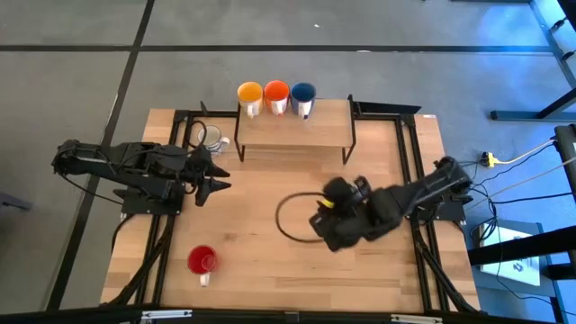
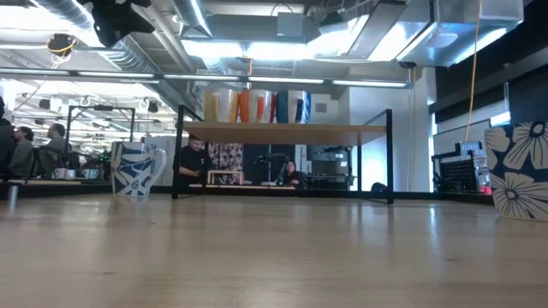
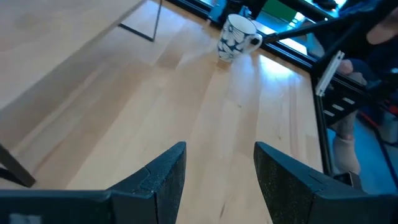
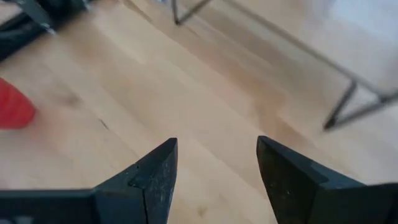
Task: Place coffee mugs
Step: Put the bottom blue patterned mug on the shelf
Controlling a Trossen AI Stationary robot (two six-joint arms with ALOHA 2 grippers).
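Note:
Yellow (image 1: 249,94), orange (image 1: 276,92) and dark blue (image 1: 302,93) coffee mugs stand in a row on the back of a low wooden shelf (image 1: 297,130) at the table's far middle. A white mug with blue pattern (image 1: 210,138) (image 3: 236,37) stands upright on the table left of the shelf. Near the front left, a red mug (image 1: 202,261) (image 4: 12,106) stands mouth up. My left gripper (image 1: 223,177) (image 3: 217,149) hangs open at the left, pointing right, out over the table. Above the table's middle, my right gripper (image 1: 317,220) (image 4: 217,144) is open and holds nothing.
The shelf stands on thin black metal legs (image 4: 348,106) with room under it. A dark cable loop (image 1: 286,216) hangs beside my right gripper. A white thing with blue flowers (image 2: 518,167) shows at the low view's right edge. People sit in the room beyond the table.

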